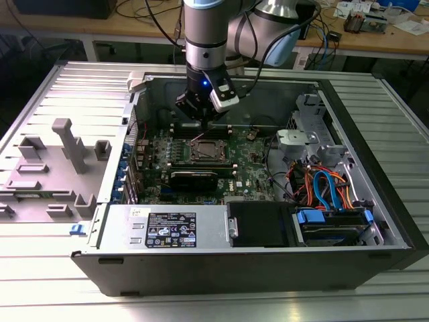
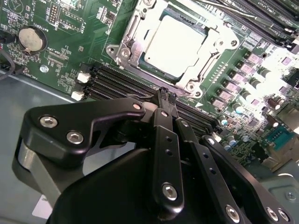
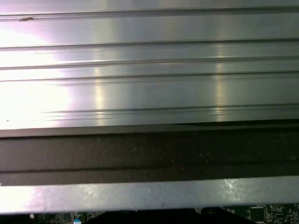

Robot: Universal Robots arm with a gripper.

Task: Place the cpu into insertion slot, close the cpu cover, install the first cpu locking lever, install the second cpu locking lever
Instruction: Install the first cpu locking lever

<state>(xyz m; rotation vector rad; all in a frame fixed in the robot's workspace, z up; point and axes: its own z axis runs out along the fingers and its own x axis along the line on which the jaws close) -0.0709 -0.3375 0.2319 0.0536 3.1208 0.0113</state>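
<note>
Setting: open computer case [image 1: 375, 201] lying on a ribbed metal bench [image 1: 40, 295], green board [image 1: 251, 168] exposed inside; the same ribbed metal and a dark case wall in the first wrist view.

Pincer [image 2: 167, 95]: fingers brought together to a closed tip, nothing gripped between them; hanging just above the board beside the long black memory slots [image 2: 121, 84], near the slot but not touching it. In the exterior view, poised over the far edge of the socket area [image 1: 203, 114].

Cpu [image 2: 174, 45]: seated flat in the insertion slot [image 2: 122, 50], silvery top facing up, square with the rim.

Cpu cover [image 2: 212, 44]: lowered over the chip, metal frame lying around the silver top, chip visible through the window.

Locking levers: one thin rod [image 1: 199, 138] appears to stand raised at an angle above the far side of the socket in the exterior view; impossible to tell from these views whether either lever is hooked down.

Done so far, by judgement: chip placed, cover closed or very nearly closed.

Left, by judgement: at least one lever, probably both, not yet latched.

Other things: grey plastic fixtures [image 1: 70, 144] on the bench at the exterior view's left, well apart from the case.
</note>
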